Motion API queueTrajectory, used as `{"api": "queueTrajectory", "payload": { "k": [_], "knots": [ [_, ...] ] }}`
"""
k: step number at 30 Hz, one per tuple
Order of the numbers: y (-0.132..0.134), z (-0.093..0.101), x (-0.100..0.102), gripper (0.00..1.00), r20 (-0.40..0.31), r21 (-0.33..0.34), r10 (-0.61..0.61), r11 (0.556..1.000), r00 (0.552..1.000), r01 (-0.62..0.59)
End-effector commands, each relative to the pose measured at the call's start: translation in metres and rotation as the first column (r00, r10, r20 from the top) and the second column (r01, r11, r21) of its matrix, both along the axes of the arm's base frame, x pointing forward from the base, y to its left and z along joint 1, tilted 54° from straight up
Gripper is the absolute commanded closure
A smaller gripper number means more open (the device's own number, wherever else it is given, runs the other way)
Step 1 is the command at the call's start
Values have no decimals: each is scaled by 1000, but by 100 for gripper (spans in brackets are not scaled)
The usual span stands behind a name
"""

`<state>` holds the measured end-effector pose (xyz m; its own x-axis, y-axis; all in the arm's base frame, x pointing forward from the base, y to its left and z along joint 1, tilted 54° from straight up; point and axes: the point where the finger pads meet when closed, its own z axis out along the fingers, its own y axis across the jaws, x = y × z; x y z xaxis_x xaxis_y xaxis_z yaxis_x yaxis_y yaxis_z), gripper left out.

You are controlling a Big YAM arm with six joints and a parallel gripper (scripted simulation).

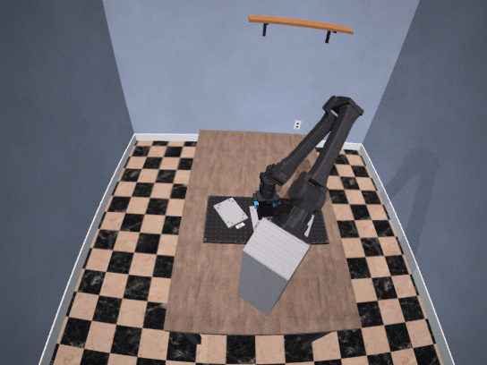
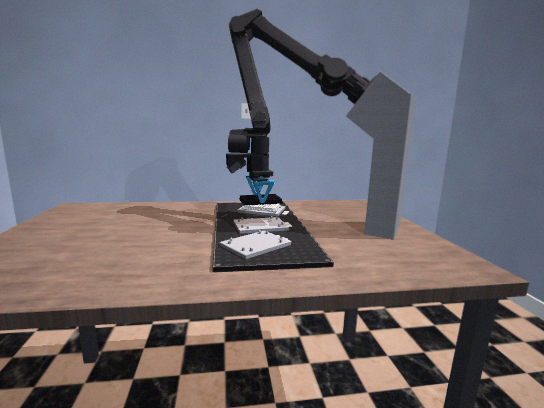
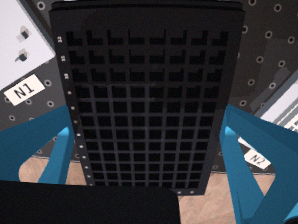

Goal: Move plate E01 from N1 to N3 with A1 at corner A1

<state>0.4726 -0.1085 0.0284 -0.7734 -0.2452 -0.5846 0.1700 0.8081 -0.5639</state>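
My gripper [image 3: 146, 112] is shut on the black 96-well plate [image 3: 148, 92], with its blue fingers on the two long sides. It holds the plate level a little above the black deck [image 2: 267, 240], and the plate also shows in the exterior view [image 2: 260, 199]. A white well plate [image 2: 261, 209] sits on the far nest, just below the held plate. The middle nest [image 2: 262, 225] and the near nest [image 2: 255, 244] are bare. A label reading N1 [image 3: 23, 90] lies on the deck at the left of the wrist view. In the overhead view the gripper [image 1: 266, 207] is over the deck's middle.
A tall grey block [image 1: 273, 264] stands on the table at the deck's front right, close to the arm's base [image 1: 304, 197]. One bare nest [image 1: 230, 212] lies at the deck's left end. The brown table extends beyond the deck on all sides.
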Motion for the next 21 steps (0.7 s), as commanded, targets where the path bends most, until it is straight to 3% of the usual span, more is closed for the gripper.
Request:
{"api": "queueTrajectory", "payload": {
  "k": [1,4,7,21],
  "knots": [
    [13,-3,9,100,7,-2,31,1000,999,-31],
    [12,-4,10,100,4,-4,35,999,999,-35],
    [-5,-7,9,100,3,-5,6,1000,1000,-6],
    [-18,-20,18,100,3,-5,6,1000,1000,-6]
  ]
}}
